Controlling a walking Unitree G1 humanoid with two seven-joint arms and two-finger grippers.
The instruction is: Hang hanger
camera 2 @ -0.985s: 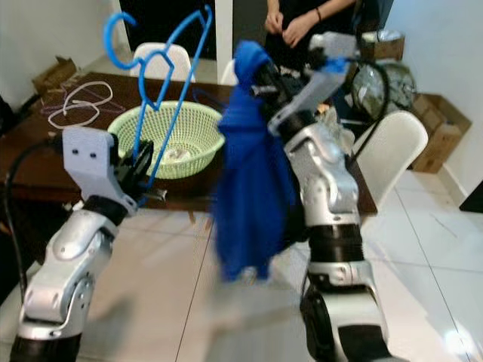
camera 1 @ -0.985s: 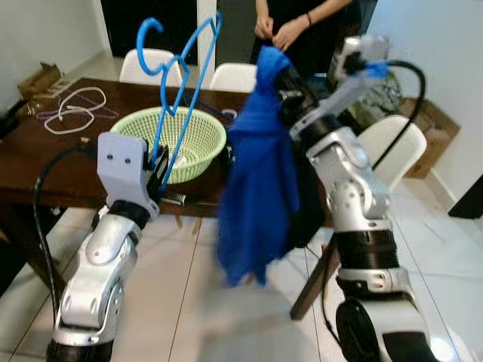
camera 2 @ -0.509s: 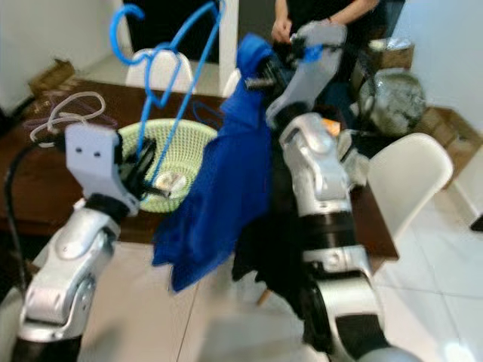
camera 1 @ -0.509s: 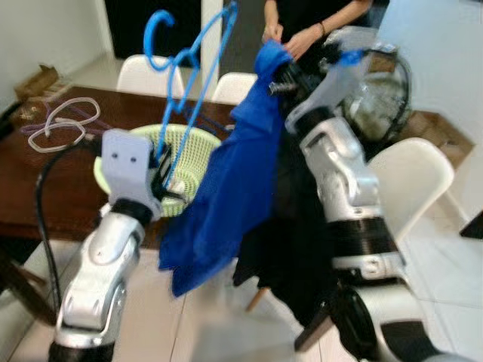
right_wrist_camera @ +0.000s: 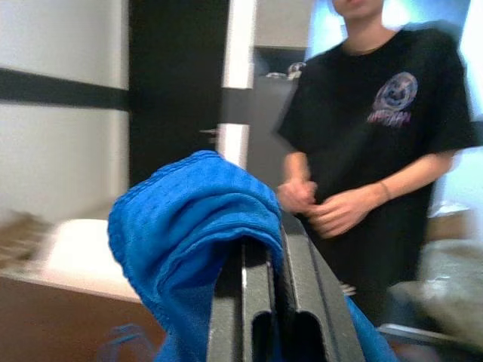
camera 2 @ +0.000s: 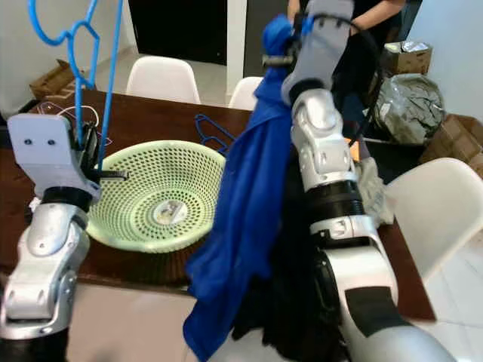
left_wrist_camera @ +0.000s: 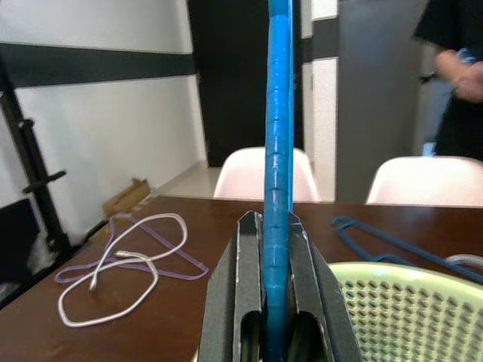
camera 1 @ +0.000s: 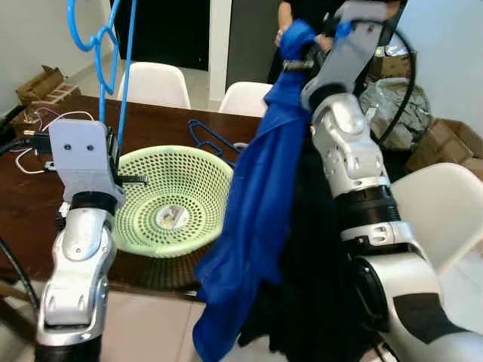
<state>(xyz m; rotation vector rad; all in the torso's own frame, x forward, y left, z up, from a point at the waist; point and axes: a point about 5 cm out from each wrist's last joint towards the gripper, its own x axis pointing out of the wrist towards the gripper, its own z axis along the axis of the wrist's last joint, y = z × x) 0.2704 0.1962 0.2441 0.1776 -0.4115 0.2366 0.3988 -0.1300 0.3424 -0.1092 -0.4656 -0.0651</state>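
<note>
Bright, even indoor light; right wrist view soft and blurred.

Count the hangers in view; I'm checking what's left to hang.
3: a blue plastic hanger clamped in the left gripper, a dark blue hanger behind the green basket, a purple hanger under white cord. Others may be hidden.

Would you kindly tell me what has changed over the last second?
The camera moved closer to the table. The blue cloth garment swung out leftward and hangs long again. Both holds stayed: left gripper on the blue plastic hanger, right gripper on the garment.
</note>
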